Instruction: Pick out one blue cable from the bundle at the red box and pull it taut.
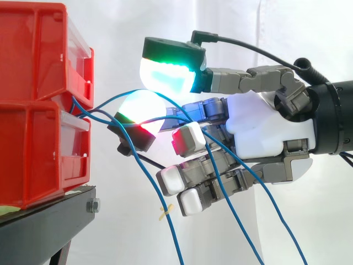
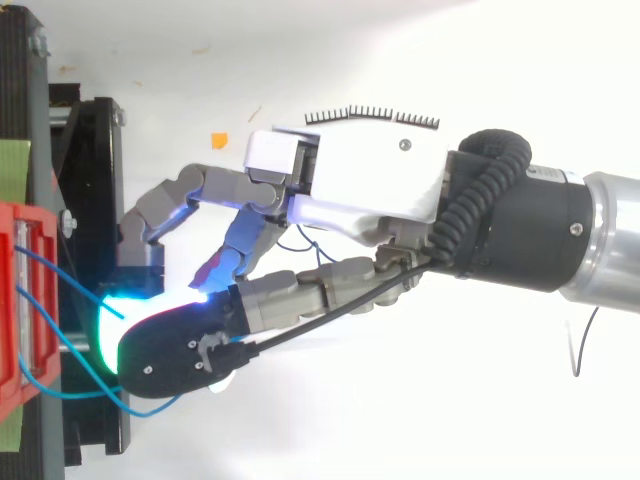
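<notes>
Blue cables — strung from red bins across hand | hold on any cable — cannot tell

- Blue cables: several thin, slack strands come out from between the bins, arc to the right, then droop downward.
- Red bins: two plastic bins stacked at the left, open fronts facing right.

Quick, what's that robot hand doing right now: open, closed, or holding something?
Hand: cannot be told; blue cables run across it, but no grip is clear.
</notes>
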You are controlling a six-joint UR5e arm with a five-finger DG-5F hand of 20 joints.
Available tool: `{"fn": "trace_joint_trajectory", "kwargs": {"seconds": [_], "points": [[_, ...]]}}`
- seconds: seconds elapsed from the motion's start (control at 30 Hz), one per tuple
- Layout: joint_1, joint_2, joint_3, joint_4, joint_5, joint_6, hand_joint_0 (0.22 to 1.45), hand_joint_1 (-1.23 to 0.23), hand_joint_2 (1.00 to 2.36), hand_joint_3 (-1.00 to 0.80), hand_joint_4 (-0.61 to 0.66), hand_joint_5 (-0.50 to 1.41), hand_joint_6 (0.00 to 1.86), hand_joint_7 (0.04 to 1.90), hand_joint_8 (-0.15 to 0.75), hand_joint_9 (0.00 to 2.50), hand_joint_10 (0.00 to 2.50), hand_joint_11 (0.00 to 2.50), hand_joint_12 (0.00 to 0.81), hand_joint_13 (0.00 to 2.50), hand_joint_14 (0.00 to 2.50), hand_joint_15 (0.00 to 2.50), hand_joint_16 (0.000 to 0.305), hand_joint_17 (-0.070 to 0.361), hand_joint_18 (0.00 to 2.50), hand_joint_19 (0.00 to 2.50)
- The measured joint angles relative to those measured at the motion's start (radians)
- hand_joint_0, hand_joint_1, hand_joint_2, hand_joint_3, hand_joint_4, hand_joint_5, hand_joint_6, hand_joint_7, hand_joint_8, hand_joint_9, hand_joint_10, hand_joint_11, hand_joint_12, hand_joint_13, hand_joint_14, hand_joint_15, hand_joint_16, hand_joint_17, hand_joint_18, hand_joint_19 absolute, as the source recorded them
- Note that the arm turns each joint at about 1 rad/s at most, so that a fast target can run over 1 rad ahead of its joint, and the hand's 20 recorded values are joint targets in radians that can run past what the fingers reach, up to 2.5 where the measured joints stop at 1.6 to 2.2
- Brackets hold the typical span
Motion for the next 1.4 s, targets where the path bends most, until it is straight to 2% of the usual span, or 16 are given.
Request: {"fn": "trace_joint_trajectory", "kwargs": {"seconds": [0.33, 0.43, 0.5, 0.63, 0.77, 0.87, 1.07, 1.4], "points": [[0.000, 0.000, 0.000, -0.001, 0.000, 0.001, 0.62, -0.73, 1.02, -0.09, -0.05, -0.15, 0.94, 0.96, 0.268, 1.22, 0.02, 0.75, 0.360, 0.94, 0.02, 0.59, 0.054, 0.121, 0.72, 0.65], [0.000, 0.000, 0.000, -0.003, 0.000, 0.005, 0.64, -0.74, 1.02, -0.11, -0.09, -0.16, 0.96, 0.96, 0.261, 1.19, 0.03, 0.76, 0.349, 0.91, 0.02, 0.58, 0.052, 0.118, 0.70, 0.65], [0.000, 0.002, 0.000, -0.010, 0.000, 0.009, 0.68, -0.76, 1.02, -0.15, -0.17, -0.17, 0.97, 0.99, 0.246, 1.16, 0.03, 0.78, 0.346, 0.89, 0.03, 0.58, 0.051, 0.115, 0.67, 0.64], [-0.001, 0.016, 0.000, -0.063, 0.000, 0.016, 0.72, -0.75, 1.01, -0.27, -0.20, -0.18, 0.97, 0.94, 0.225, 1.06, 0.02, 0.71, 0.340, 0.79, 0.02, 0.53, 0.051, 0.114, 0.60, 0.61], [-0.001, 0.037, 0.000, -0.157, 0.000, 0.028, 0.72, -0.76, 1.01, -0.31, -0.22, -0.18, 0.97, 0.88, 0.222, 0.76, 0.02, 0.44, 0.317, 0.61, 0.02, 0.37, 0.050, 0.112, 0.51, 0.54], [-0.001, 0.047, -0.001, -0.200, 0.001, 0.038, 0.71, -0.77, 1.01, -0.30, -0.22, -0.18, 0.96, 0.90, 0.198, 0.60, 0.01, 0.26, 0.318, 0.57, 0.01, 0.32, 0.049, 0.110, 0.49, 0.50], [0.000, 0.052, -0.001, -0.220, 0.008, 0.043, 0.70, -0.78, 1.01, -0.30, -0.23, -0.17, 0.95, 0.96, 0.182, 0.51, 0.01, 0.15, 0.314, 0.54, 0.01, 0.30, 0.049, 0.110, 0.46, 0.50], [0.000, 0.052, -0.002, -0.222, 0.017, 0.049, 0.70, -0.78, 1.01, -0.27, -0.27, -0.17, 0.94, 1.00, 0.170, 0.51, 0.00, 0.12, 0.313, 0.53, 0.01, 0.30, 0.048, 0.108, 0.44, 0.49]]}}
